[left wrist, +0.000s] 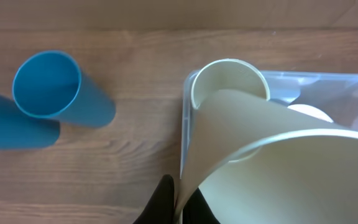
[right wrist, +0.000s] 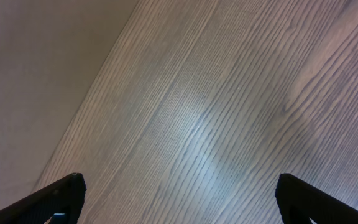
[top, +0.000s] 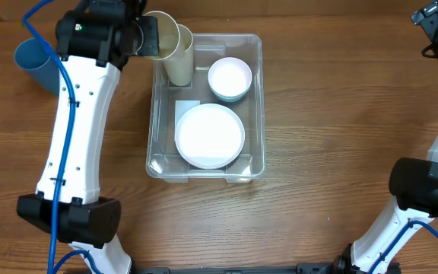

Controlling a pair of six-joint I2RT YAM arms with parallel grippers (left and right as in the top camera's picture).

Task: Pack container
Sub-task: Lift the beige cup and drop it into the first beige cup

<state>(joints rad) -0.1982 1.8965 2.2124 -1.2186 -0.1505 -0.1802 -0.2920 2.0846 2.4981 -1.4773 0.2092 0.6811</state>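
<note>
**Now the left claw (left wrist: pixel 178 202) pinches a tilted cream cup (left wrist: pixel 278 174) at the bin (top: pixel 254 114)**

We see the clear bin in the middle of the bench, nearer the far edge. It holds a large white bowl (top: pixel 209 135) at its near end, a small white bowl (top: pixel 230 78) at its far right, and an upright cream cup (top: pixel 179 62) in its far-left corner. The tilted cream cup is gripped by its wall. Its narrow end meets the upright cup's mouth, and we cannot tell whether it is inside. Blue cups (left wrist: pixel 55 87) sit on the wood toward the bench's far left corner, well apart from the bin. Our right claw (right wrist: pixel 179 199) hangs spread wide over bare wood near the far right corner.
</note>
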